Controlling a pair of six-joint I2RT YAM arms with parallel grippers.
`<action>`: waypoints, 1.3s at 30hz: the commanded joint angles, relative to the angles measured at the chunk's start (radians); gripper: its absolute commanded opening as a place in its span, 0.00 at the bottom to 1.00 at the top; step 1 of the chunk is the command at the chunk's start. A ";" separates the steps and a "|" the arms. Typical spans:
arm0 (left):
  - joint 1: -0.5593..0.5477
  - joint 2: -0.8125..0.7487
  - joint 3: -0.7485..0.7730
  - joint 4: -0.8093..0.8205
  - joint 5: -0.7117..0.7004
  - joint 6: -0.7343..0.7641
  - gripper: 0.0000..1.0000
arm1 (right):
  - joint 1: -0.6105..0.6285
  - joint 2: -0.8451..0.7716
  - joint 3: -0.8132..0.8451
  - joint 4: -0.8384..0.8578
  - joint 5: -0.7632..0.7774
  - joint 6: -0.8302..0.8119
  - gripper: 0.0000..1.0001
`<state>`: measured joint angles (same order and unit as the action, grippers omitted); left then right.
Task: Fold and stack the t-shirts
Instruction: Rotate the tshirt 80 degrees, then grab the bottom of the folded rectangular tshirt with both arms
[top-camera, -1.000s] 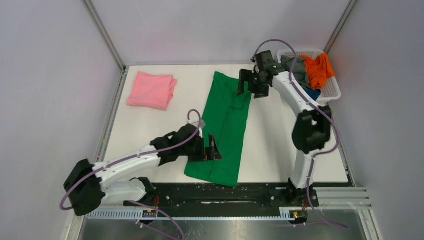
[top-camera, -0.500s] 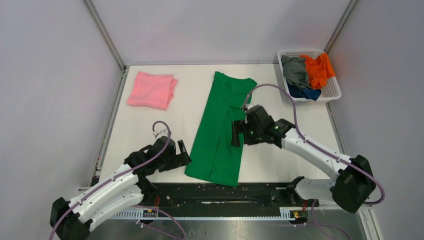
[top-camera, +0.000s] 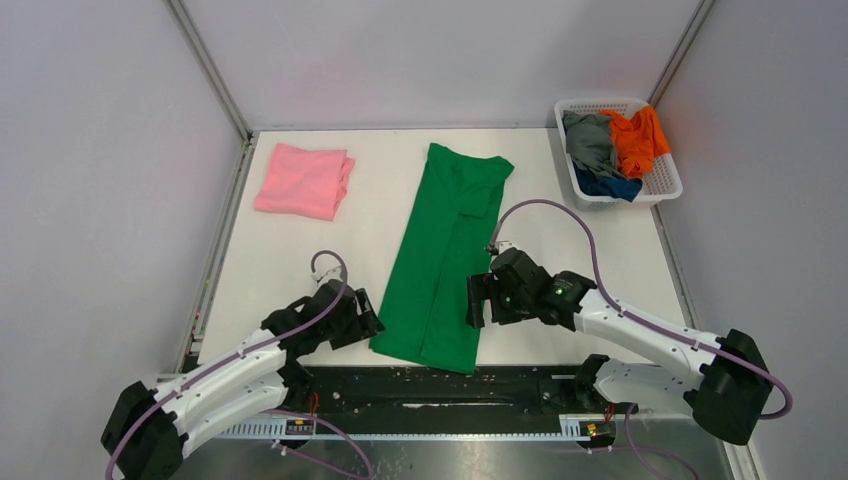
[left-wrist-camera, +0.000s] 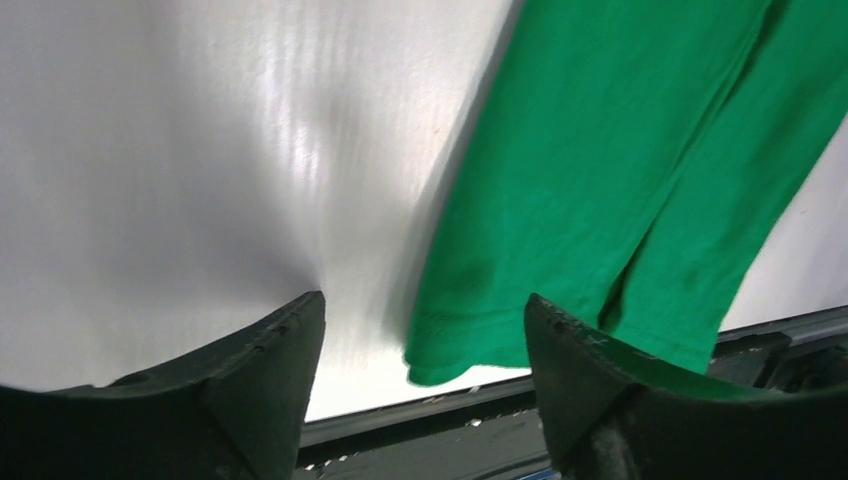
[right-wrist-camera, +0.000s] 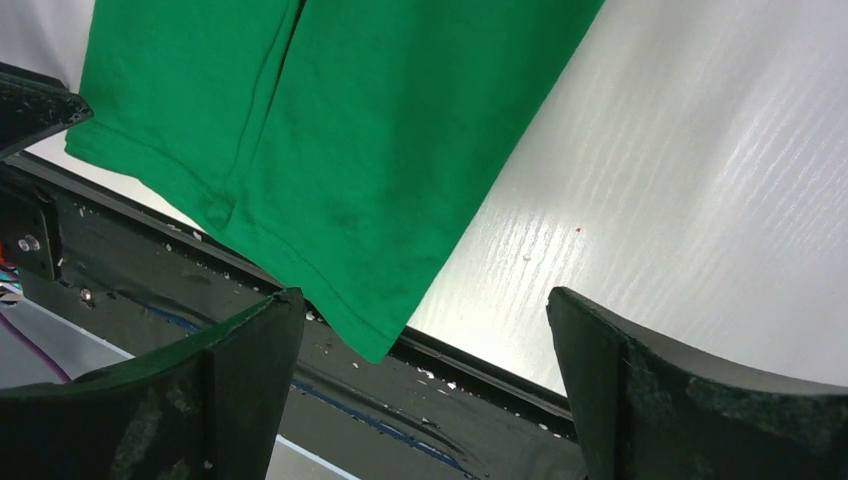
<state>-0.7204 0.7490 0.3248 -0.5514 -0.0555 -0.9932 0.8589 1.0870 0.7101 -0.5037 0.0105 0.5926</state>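
Note:
A bright green t-shirt (top-camera: 445, 255) lies folded into a long strip down the middle of the table, its hem at the near edge. It also shows in the left wrist view (left-wrist-camera: 620, 150) and the right wrist view (right-wrist-camera: 330, 130). My left gripper (top-camera: 367, 322) is open and empty, just left of the hem's near left corner. My right gripper (top-camera: 478, 300) is open and empty, just right of the hem's near right corner. A folded pink t-shirt (top-camera: 303, 179) lies at the far left. Orange (top-camera: 636, 136), grey (top-camera: 590, 140) and dark blue (top-camera: 606, 185) t-shirts lie in the basket.
A white slatted basket (top-camera: 664, 187) stands at the far right corner. A black rail (top-camera: 470, 385) runs along the table's near edge, under the shirt's hem. Grey walls and metal posts close in the table at left, back and right.
The right arm swung from the far side by the basket down to the shirt's near right corner. The left gripper drew back off the shirt to its left near corner.

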 joint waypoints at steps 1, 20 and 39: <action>0.004 0.076 -0.044 0.055 0.051 0.000 0.63 | 0.018 -0.047 -0.016 -0.013 0.027 0.030 1.00; 0.004 0.047 -0.069 -0.030 0.176 -0.008 0.39 | 0.178 -0.041 -0.012 -0.095 0.091 0.076 0.99; 0.002 0.034 -0.090 0.038 0.197 -0.029 0.00 | 0.514 0.425 0.065 0.045 0.261 0.125 0.56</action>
<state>-0.7158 0.7925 0.2657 -0.4690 0.1284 -1.0210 1.3678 1.4651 0.7525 -0.4896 0.1909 0.6628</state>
